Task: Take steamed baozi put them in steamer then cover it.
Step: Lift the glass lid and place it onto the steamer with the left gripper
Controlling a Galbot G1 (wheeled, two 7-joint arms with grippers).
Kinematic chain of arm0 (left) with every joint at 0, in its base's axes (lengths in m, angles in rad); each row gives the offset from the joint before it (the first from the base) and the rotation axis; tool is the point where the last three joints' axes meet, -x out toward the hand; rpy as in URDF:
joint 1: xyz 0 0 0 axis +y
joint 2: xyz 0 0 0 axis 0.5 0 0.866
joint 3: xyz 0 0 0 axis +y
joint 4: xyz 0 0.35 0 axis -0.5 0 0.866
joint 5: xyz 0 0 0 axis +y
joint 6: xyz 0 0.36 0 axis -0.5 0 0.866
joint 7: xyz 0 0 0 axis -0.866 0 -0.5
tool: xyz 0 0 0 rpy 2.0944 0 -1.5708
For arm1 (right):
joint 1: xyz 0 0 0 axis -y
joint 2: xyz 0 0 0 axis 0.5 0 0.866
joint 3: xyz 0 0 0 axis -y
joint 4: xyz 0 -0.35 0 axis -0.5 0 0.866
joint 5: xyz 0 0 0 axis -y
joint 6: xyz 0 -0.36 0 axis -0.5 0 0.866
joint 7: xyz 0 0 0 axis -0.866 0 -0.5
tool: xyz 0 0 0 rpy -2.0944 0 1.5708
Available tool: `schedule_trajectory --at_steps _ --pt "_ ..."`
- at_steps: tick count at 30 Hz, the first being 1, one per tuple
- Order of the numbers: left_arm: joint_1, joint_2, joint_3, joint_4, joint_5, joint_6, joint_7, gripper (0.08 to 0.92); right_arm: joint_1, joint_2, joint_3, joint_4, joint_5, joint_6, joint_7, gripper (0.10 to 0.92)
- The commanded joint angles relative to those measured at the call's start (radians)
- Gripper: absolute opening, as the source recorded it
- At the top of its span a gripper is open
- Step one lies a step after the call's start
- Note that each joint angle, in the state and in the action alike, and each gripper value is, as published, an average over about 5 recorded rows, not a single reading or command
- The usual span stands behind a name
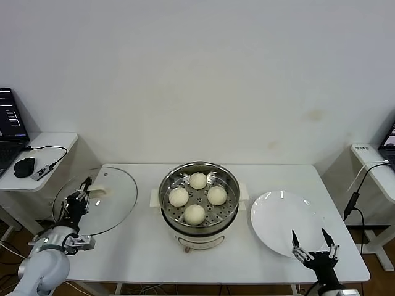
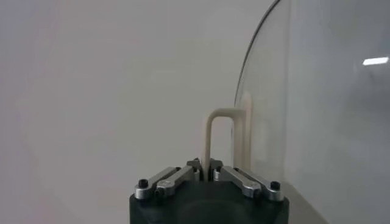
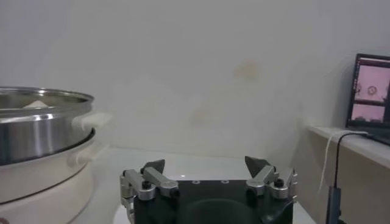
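Several cream-white baozi [image 1: 197, 180] lie on the perforated tray inside the steel steamer [image 1: 199, 224], which stands uncovered at the table's middle. At the table's left end, my left gripper [image 1: 86, 192] is shut on the cream handle [image 2: 220, 137] of the clear glass cover [image 1: 117, 200] and holds the cover lifted and tilted. In the left wrist view the handle's thin bar is pinched between the jaws of the left gripper [image 2: 205, 165]. My right gripper [image 1: 312, 237] hangs open over the near edge of the white plate [image 1: 278, 216], holding nothing.
A side desk at the left carries a laptop [image 1: 11, 132], a black mouse [image 1: 24, 166] and a cable. Another desk with a screen [image 3: 370, 91] stands at the right. The steamer's white side tab [image 3: 91, 120] shows in the right wrist view.
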Motion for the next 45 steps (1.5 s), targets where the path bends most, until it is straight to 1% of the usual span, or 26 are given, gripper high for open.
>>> schedule_trajectory --at_steps 1,4,8,17,22,27,29,37,45 --pt "0.018 0.035 0.154 -0.374 -0.078 0.248 0.127 0.15 -0.001 0.001 -0.009 -0.001 -0.05 0.016 0.001 0.823" --pt "-0.029 0.013 0.251 -0.388 -0.052 0.283 0.145 0.15 -0.002 0.007 -0.013 -0.003 -0.089 0.025 0.005 0.823" --pt "-0.077 -0.025 0.349 -0.362 0.03 0.298 0.178 0.15 -0.004 0.018 -0.025 0.003 -0.131 0.033 0.008 0.823" --pt "-0.194 -0.17 0.492 -0.336 0.229 0.34 0.295 0.15 -0.012 0.028 -0.071 0.007 -0.204 0.034 0.011 0.823" --pt "-0.248 -0.246 0.566 -0.269 0.333 0.352 0.352 0.15 -0.005 0.028 -0.084 -0.016 -0.225 0.044 0.016 0.823" --pt "-0.314 -0.332 0.629 -0.189 0.419 0.352 0.382 0.15 -0.003 0.029 -0.093 -0.023 -0.23 0.047 0.017 0.823" --pt "-0.337 -0.356 0.646 -0.166 0.434 0.352 0.391 0.15 -0.003 0.029 -0.094 -0.027 -0.233 0.048 0.018 0.823" --pt "-0.417 -0.381 0.669 -0.098 0.437 0.351 0.401 0.15 -0.005 0.029 -0.097 -0.048 -0.245 0.058 0.019 0.823" --pt "-0.429 -0.413 0.665 -0.04 0.447 0.341 0.376 0.15 -0.009 0.028 -0.097 -0.048 -0.25 0.063 0.017 0.823"
